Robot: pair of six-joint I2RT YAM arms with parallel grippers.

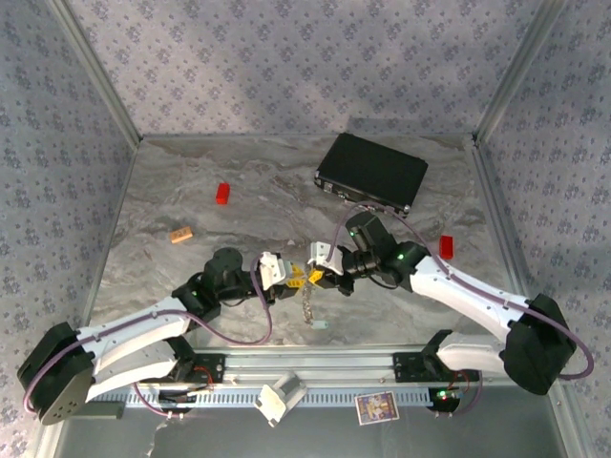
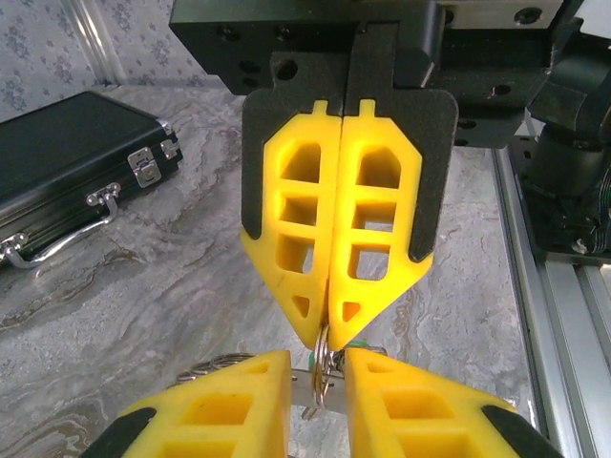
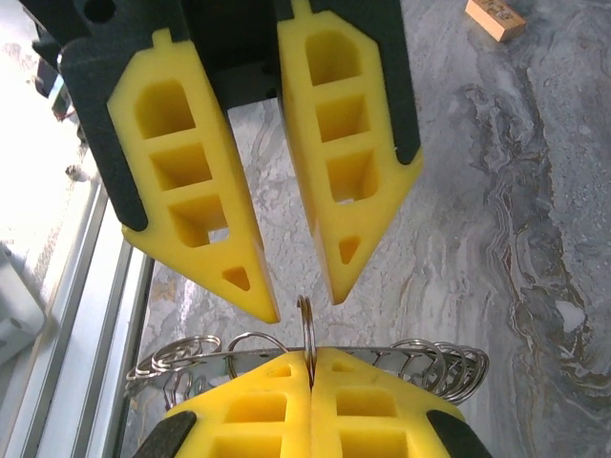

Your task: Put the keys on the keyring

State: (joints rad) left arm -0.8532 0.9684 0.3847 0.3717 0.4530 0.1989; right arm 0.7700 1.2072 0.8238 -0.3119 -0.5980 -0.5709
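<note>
A: Yellow fingers of the right tool [image 3: 310, 361] are clamped on the keyring [image 3: 420, 361], held over the surface [image 3: 496, 239] between both arms.
B: And the left tool [image 3: 304, 305]?
A: Narrowly parted around an upright loop. Threading seems in hand, so fine alignment is called for next. Thin silvery wire, fringed with small loops, is seen.

The keyring [image 3: 410, 358] gleams, thin polished metal; beyond it the case [image 1: 372, 172] looks matt black, the desk [image 1: 267, 205] smooth, marbled grey.
</note>
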